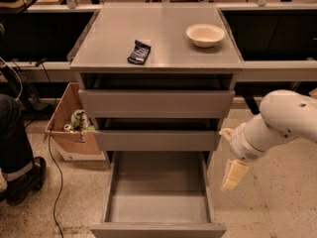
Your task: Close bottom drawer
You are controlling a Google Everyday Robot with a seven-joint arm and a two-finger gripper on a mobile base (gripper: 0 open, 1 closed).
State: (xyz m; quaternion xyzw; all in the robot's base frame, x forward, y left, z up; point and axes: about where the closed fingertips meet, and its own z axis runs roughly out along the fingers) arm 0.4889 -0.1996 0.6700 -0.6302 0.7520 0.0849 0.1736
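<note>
Bottom drawer (pixel 158 195) is pulled far out of the cabinet toward the camera, long grey tray exposed, nothing showing in it; its flat front lies at the very bottom edge of the view, only the top lip visible. Above it sit the mid-height drawer front (pixel 157 140) and the tallest drawer front (pixel 156 103). The gripper (pixel 234 175) hangs pointing down just outside the drawer's right wall, level with the rear part of the tray and apart from it. It is fully open; it appears to hold nothing. Judgement: the approach is not finished, since the gripper is beside the drawer, not in front of it. To do this well, bring it out past the front, then in against the outer face near the middle of its width. An off-centre push would likely skew the tray on its slides. Push straight back along the slide line, level and steady, until the front sits flush under the mid-height one. Keep the forearm clear of the right wall during the swing round. Cabinet top (pixel 158 29) carries a bowl (pixel 205 34) and a dark packet (pixel 139 52), so avoid slamming.
</note>
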